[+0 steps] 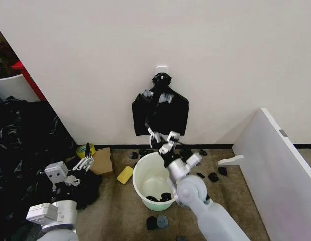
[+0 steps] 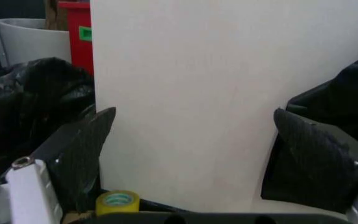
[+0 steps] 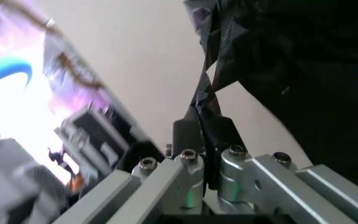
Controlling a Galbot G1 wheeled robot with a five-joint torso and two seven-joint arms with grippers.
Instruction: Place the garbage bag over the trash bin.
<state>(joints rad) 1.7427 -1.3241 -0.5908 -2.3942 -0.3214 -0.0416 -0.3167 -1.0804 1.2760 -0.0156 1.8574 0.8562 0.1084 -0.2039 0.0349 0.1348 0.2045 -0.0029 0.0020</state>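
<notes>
The trash bin (image 1: 139,173), a round cream-white bucket, stands on the floor below a white wall hook. Black glossy plastic (image 1: 163,113) hangs flat from that hook. My right gripper (image 1: 156,136) is raised above the bin at the lower left corner of that plastic. In the right wrist view it (image 3: 205,126) is shut on a thin fold of the garbage bag (image 3: 291,70). This bag is the knotted one on the hook. My left gripper (image 1: 84,163) is low at the left, open (image 2: 191,158) and holding nothing.
A pile of black plastic (image 1: 20,140) fills the left floor. A tape roll (image 1: 85,149), cardboard box (image 1: 102,160) and yellow sponge (image 1: 125,174) lie left of the bin. Black scraps (image 1: 213,176) dot the floor. A white board (image 1: 276,160) leans at the right.
</notes>
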